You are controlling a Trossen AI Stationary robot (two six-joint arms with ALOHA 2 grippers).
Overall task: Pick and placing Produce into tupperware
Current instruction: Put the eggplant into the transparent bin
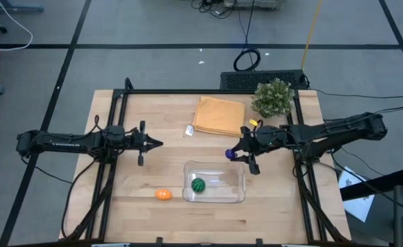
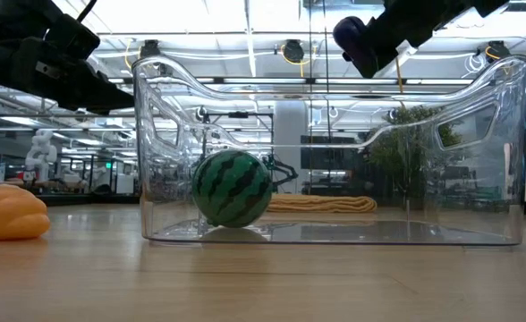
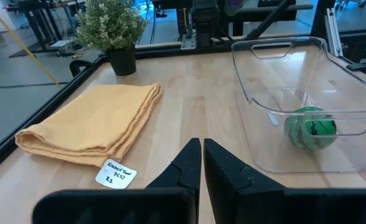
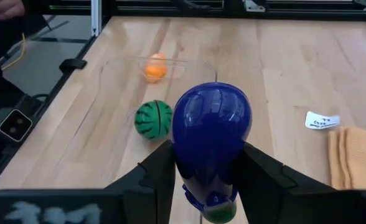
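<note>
The clear tupperware stands on the table's near middle, with the green striped ball resting on its floor. The orange piece lies on the table just left of the tupperware. My right gripper hovers past the tupperware's far right corner, shut on the purple-blue eggplant. My left gripper is shut and empty, left of the tupperware. My right gripper pinches the eggplant between its two fingers, on the sides of its body. The fingers come roughly level from the table's right and lie along it. Its rounded end sticks out past the fingertips and its green stem end sits far back. It is lifted clear.
A folded orange-tan cloth lies at the far middle with a small white tag beside it. A potted plant stands at the far right. Bare wood shows near the front edge and on the table's left part.
</note>
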